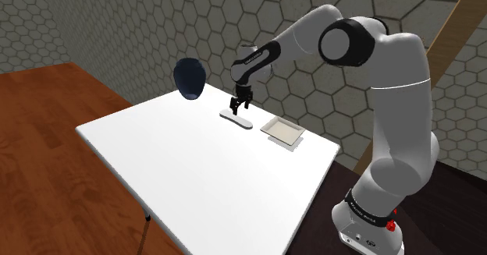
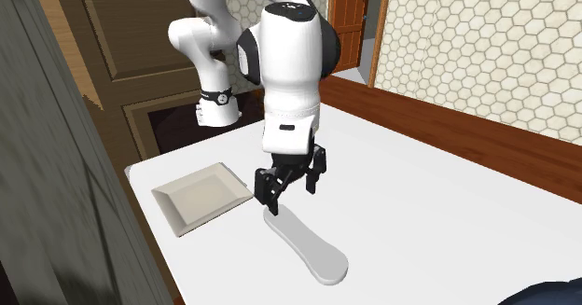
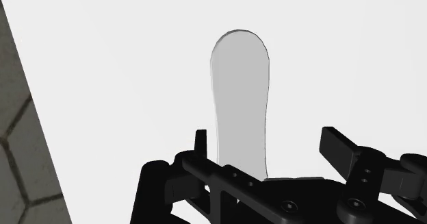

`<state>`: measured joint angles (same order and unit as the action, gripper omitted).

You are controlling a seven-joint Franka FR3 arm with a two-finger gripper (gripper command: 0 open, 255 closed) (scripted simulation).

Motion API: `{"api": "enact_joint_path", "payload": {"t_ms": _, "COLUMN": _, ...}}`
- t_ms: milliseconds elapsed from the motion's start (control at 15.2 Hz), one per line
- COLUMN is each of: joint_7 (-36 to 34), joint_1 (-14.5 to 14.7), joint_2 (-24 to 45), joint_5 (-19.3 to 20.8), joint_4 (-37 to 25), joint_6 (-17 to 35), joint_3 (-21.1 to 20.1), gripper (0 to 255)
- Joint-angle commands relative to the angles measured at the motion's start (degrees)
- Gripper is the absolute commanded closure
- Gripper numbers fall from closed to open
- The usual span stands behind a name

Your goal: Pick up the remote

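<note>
Your all-black two-finger claw (image 2: 289, 187): released, fingers (image 3: 339, 147) apart | long flat pale-grey remote (image 2: 308, 242) with rounded ends: on the white table (image 2: 448, 210) beneath, one end between them

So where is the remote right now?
In the shoulder view, the remote lies flat on the white table, under the open gripper, with the shallow tray to its right.
</note>
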<state>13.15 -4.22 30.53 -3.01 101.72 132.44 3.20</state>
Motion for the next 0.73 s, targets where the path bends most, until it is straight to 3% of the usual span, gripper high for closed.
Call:
{"api": "enact_joint_path", "payload": {"t_ms": 0, "joint_7": 0.7, "joint_1": -0.53, "joint_2": 5.31, "joint_5": -0.55, "joint_4": -5.91, "joint_6": -0.54, "joint_3": -0.4, "gripper": 0}}
{"api": "enact_joint_path", "payload": {"t_ms": 132, "joint_7": 1.02, "joint_1": -0.81, "joint_2": 8.2, "joint_5": -0.79, "joint_4": -9.22, "joint_6": -0.93, "joint_3": -0.63, "gripper": 0}}
{"api": "enact_joint_path", "payload": {"t_ms": 660, "joint_7": 1.23, "joint_1": -0.94, "joint_2": 12.15, "joint_5": -1.02, "joint_4": -9.52, "joint_6": 2.72, "joint_3": -0.83, "gripper": 0}}
